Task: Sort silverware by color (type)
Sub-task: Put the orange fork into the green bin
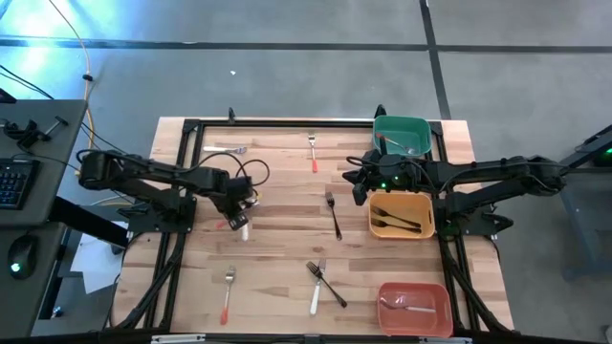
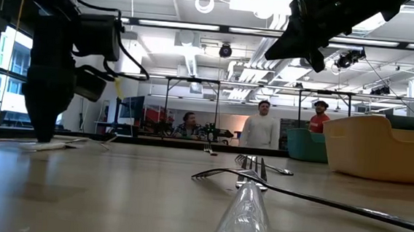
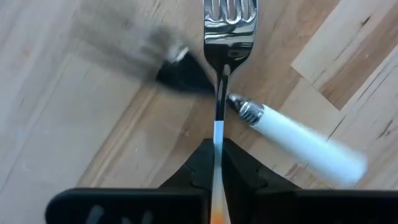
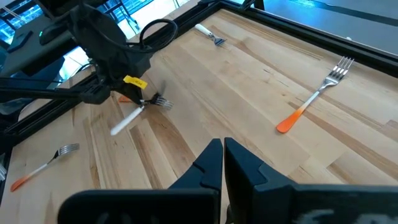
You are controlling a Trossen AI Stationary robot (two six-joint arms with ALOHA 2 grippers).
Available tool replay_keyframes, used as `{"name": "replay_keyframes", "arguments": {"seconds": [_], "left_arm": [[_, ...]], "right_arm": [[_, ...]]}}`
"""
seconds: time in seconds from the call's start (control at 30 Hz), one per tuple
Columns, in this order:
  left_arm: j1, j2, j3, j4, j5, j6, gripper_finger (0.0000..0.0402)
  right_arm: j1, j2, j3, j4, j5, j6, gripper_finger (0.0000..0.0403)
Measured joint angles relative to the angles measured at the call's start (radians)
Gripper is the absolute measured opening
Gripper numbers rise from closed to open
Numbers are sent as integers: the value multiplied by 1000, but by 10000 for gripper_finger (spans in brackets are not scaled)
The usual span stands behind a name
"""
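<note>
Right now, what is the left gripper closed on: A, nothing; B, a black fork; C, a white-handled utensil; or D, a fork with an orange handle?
D: in the left wrist view the left gripper is shut on the orange-handled fork, while the white-handled utensil lies loose beside it.

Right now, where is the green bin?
In the high view, the green plastic bin sits at the table's far right corner, directly beyond the yellow bin, by the right pincer.

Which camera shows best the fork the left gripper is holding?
The left wrist view: the fork fills it, pinched in the left gripper. High and right wrist views show it small; the low view hardly shows it.
</note>
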Motion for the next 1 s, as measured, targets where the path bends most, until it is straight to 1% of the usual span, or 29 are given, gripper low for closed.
{"name": "replay_keyframes", "arguments": {"seconds": [0.13,0.2,0.4,0.5,0.73,1.0], "left_arm": [[5,-41,-3,0,8,-14,6],[13,-72,-8,-20,34,-32,5],[34,-185,-4,1,41,-73,3],[41,-242,-4,42,53,-110,3],[40,-336,-2,248,90,-204,1],[41,-348,-2,542,91,-285,1]], "right_arm": [[0,0,0,0,0,0,0],[0,0,0,0,0,0,0],[0,0,0,0,0,0,0],[0,0,0,0,0,1,0],[0,0,0,0,0,3,0],[0,0,0,5,0,3,0]]}}
